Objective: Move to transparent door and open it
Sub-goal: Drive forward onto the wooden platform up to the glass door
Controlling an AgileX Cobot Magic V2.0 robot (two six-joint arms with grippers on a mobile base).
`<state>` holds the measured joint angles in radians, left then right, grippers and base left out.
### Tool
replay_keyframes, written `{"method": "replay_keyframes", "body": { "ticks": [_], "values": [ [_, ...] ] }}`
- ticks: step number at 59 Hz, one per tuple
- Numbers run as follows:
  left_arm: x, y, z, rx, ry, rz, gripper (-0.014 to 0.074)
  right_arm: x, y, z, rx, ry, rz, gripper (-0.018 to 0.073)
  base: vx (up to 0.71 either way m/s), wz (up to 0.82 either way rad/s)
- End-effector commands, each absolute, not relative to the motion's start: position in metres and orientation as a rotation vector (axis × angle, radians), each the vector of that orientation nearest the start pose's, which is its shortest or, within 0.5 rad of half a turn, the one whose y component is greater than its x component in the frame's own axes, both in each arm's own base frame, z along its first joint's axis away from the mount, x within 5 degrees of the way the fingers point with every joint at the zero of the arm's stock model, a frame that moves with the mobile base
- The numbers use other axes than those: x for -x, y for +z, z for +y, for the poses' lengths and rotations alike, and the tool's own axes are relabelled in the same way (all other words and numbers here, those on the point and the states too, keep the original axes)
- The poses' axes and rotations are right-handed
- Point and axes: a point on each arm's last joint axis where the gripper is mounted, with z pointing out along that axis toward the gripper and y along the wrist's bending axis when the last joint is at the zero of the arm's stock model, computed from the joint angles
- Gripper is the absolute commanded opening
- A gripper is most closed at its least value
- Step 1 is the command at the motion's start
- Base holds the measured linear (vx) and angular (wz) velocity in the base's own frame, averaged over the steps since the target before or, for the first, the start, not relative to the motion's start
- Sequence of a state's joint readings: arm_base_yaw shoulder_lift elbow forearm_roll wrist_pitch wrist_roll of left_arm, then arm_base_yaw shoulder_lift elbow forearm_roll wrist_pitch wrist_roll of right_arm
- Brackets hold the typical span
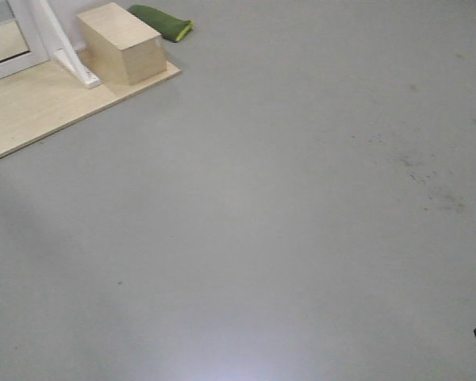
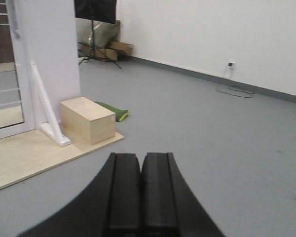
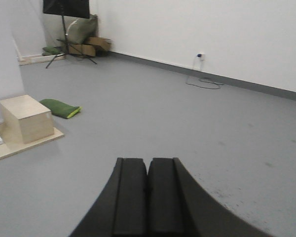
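Left wrist-mounted view shows the glass door (image 2: 2, 74) standing upright at the far left, well ahead and leftward of the left gripper (image 2: 140, 168), the nearer one; it and the right gripper (image 3: 148, 170) have fingers pressed together.

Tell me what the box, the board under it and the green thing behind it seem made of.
The box looks like pale bare wood or plywood: matte, faint grain, sharp edges. The board looks like a thin sheet of the same wood, similar in colour. The green thing seems soft fabric or foam, lying limp and rounded; I cannot tell which.
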<state>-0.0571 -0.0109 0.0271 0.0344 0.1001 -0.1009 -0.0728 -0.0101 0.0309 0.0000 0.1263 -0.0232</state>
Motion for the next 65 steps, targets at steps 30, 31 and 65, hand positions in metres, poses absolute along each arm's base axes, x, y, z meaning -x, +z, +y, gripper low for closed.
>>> {"method": "replay_keyframes", "body": {
  "ticks": [30, 31, 65],
  "values": [
    [-0.0569, 0.1932, -0.0033, 0.012, -0.104, 1.535, -0.0006, -0.0567, 0.1956, -0.0044, -0.035, -0.086, 1.552, -0.0008, 0.68, 0.63],
    [-0.0569, 0.1932, -0.0033, 0.012, -0.104, 1.535, -0.0006, -0.0567, 0.1956, -0.0044, -0.035, -0.086, 1.552, -0.0008, 0.67, 0.47],
    [-0.0569, 0.1932, -0.0033, 0.012, -0.104, 1.535, -0.0006, -0.0567, 0.1957, -0.0044, -0.035, -0.086, 1.551, -0.0008, 0.68, 0.28]
  ]
}}
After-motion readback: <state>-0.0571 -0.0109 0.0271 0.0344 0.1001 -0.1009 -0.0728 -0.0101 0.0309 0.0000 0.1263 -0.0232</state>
